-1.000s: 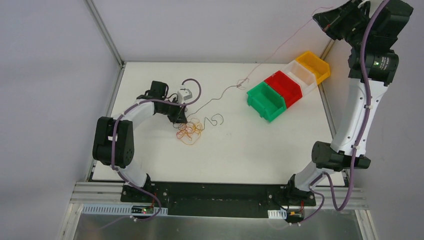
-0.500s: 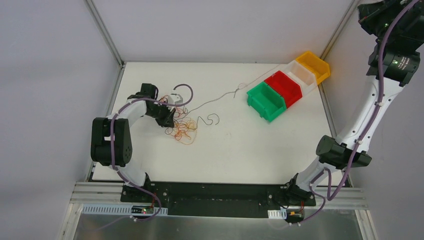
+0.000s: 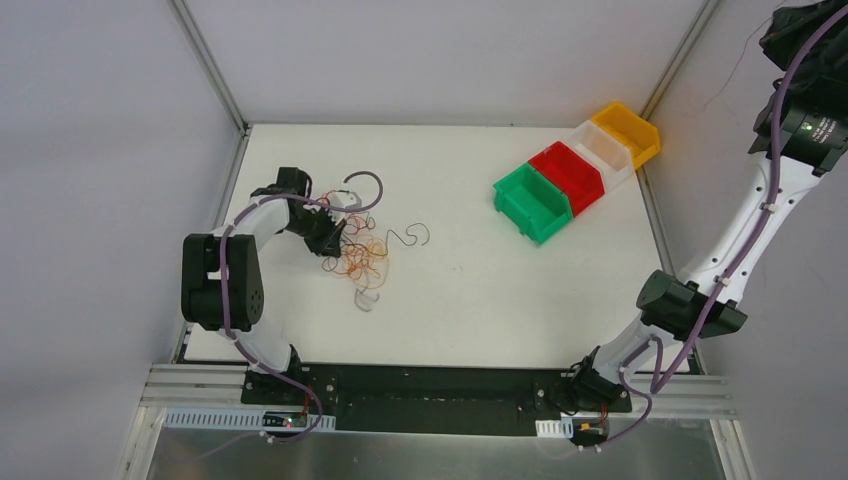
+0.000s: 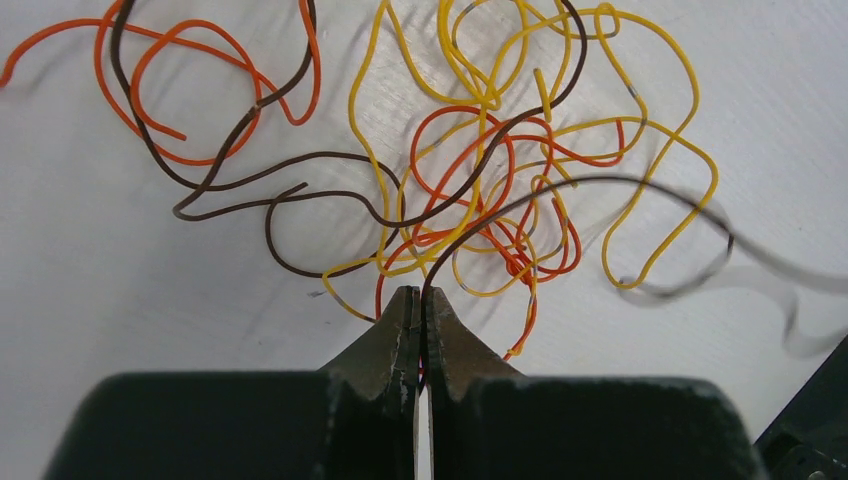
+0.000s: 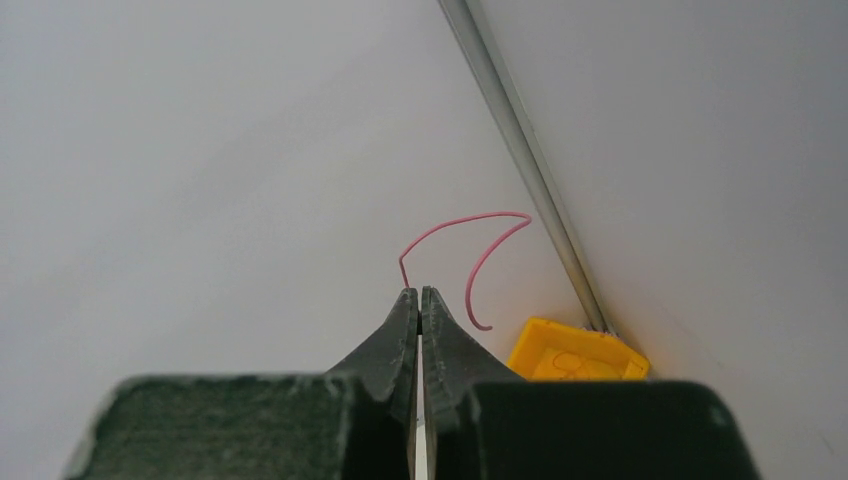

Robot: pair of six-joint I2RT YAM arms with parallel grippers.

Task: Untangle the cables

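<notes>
The cables [image 3: 356, 256] lie as a small tangle of yellow, orange, red and dark brown wires left of the table's middle. One dark curl [image 3: 411, 236] reaches out to its right. Up close the tangle [image 4: 480, 190] spreads just ahead of my left gripper [image 4: 420, 296], which is shut on a dark brown wire [image 4: 470, 215] and rests low at the tangle's left edge. My right gripper [image 5: 418, 292] is raised high in the far right corner, shut on the end of a thin red wire [image 5: 470, 222] that curls free in the air.
Green [image 3: 531, 204], red [image 3: 567, 176], white [image 3: 604, 151] and yellow [image 3: 628, 131] bins stand in a diagonal row at the back right of the table [image 3: 500, 300]. The yellow bin [image 5: 575, 351] shows below my right gripper. Frame posts rise at both back corners.
My right arm has swung higher and further right, and the long thin wire stretched from the tangle toward the bins has left the table. The left gripper and tangle shifted slightly left and nearer.
</notes>
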